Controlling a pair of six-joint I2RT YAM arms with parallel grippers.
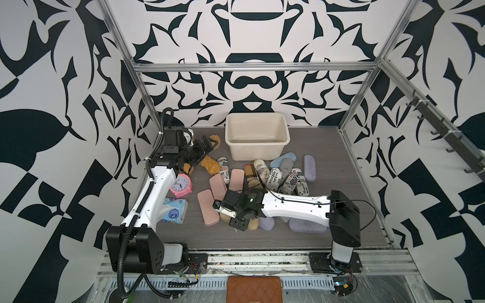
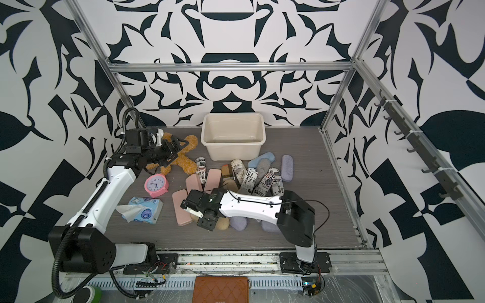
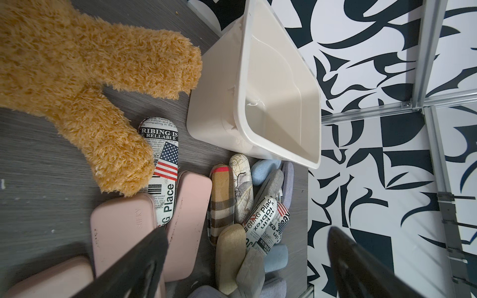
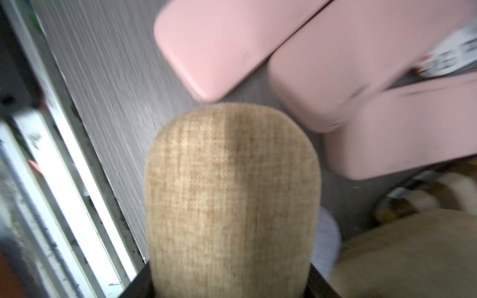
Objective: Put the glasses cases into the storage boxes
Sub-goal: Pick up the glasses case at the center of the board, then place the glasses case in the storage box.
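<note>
Three smooth pink hard cases [image 1: 208, 207], three lilac fabric cases [image 1: 309, 168] and several newspaper-print cases [image 1: 274, 178] lie on the grey table [image 1: 328, 162], all outside the cream-white plastic tub [image 1: 257, 115] with its rolled rim. There are two tan woven cases; the right gripper [image 4: 229, 286] clamps one rounded tan woven case [image 4: 232, 193] just beside the pink ones. The left gripper [image 3: 246, 232] hangs spread wide above a fuzzy plush toy [image 3: 77, 64].
</note>
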